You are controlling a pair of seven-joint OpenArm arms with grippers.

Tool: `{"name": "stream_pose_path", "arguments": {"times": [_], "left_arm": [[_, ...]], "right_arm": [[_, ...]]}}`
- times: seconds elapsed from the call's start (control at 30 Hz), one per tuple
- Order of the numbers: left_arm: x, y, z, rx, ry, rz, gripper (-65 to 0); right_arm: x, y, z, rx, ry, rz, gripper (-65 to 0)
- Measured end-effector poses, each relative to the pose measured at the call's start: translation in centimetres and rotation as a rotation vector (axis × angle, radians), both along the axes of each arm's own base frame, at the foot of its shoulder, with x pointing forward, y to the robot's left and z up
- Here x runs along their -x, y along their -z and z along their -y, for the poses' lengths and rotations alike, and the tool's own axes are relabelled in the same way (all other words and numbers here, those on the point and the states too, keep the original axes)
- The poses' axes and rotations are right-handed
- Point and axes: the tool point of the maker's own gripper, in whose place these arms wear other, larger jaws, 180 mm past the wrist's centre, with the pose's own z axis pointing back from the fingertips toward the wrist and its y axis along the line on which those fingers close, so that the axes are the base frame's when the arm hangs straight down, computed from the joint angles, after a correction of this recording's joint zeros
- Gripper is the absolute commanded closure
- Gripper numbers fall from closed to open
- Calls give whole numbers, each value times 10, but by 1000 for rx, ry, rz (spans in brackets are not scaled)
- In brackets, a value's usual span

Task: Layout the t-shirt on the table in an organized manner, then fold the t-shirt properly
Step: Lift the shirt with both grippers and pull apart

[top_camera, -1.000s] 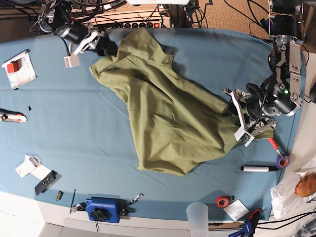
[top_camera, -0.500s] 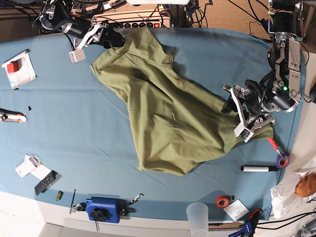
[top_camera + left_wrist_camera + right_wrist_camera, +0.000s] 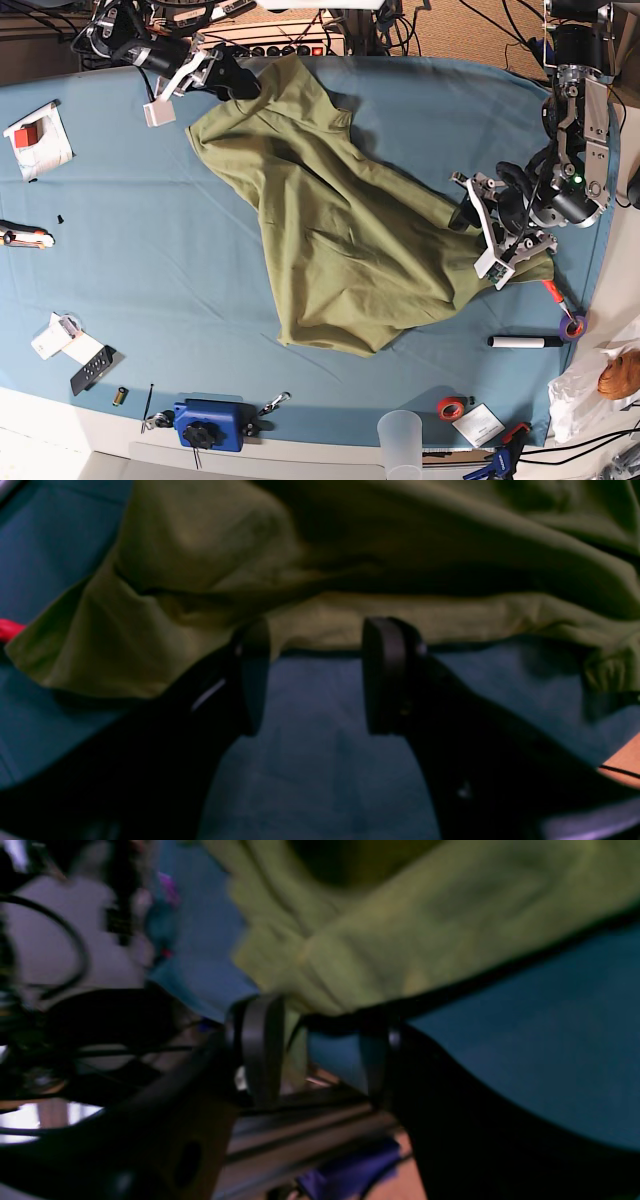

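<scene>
The olive-green t-shirt (image 3: 340, 230) lies crumpled and slanted across the teal table (image 3: 130, 250), from the far edge down to the right. My right gripper (image 3: 228, 78) sits at the shirt's far left corner by the table's back edge. In the blurred right wrist view its jaws (image 3: 320, 1045) stand open, with the shirt's (image 3: 400, 915) edge at the tips. My left gripper (image 3: 487, 235) hovers over the shirt's right end. It (image 3: 317, 650) is open, with bare table (image 3: 310, 760) between the fingers and the shirt's (image 3: 350, 545) hem just past them.
A paper with a red block (image 3: 35, 140), a marker (image 3: 25, 237) and a remote (image 3: 95, 368) lie at the left. Along the front stand a blue device (image 3: 210, 422), a plastic cup (image 3: 402, 435) and red tape (image 3: 452, 407). A white marker (image 3: 525, 342) and a red-handled tool (image 3: 553, 292) lie at the right.
My right gripper has moved up and to the right, toward the table's back edge at the shirt's corner. The left arm has barely shifted, and the shirt lies much as before.
</scene>
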Motion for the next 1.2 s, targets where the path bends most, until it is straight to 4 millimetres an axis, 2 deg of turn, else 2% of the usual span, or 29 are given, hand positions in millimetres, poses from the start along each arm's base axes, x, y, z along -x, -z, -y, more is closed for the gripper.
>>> {"name": "stream_pose_path", "arguments": {"times": [0.37, 0.43, 0.57, 0.7, 0.83, 0.93, 1.0, 1.1, 1.2], "left_arm": [[0, 0, 0, 0, 0, 0, -301], [0, 0, 0, -1, 0, 0, -301], [0, 0, 0, -1, 0, 0, -300], [2, 2, 0, 0, 0, -7, -300], [20, 19, 0, 0, 0, -62, -300], [40, 32, 5, 27, 9, -122, -301], [46, 36, 8, 39, 26, -118, -301], [36, 34, 4, 15, 2, -49, -301], [22, 33, -5, -17, -52, 16, -301]], "right_arm": [[1, 1, 0, 1, -5, -5, -265], [1, 0, 0, 0, -2, -3, -215], [-3, 7, 4, 49, 1, -9, 0], [-4, 7, 5, 54, 7, -5, 0], [-1, 12, 10, 89, 5, -25, 0], [-1, 11, 30, 119, 63, -23, 0], [-1, 10, 49, 150, 107, -24, 0], [2, 7, 76, 203, 155, -28, 0], [5, 2, 92, 225, 178, -25, 0]]}}
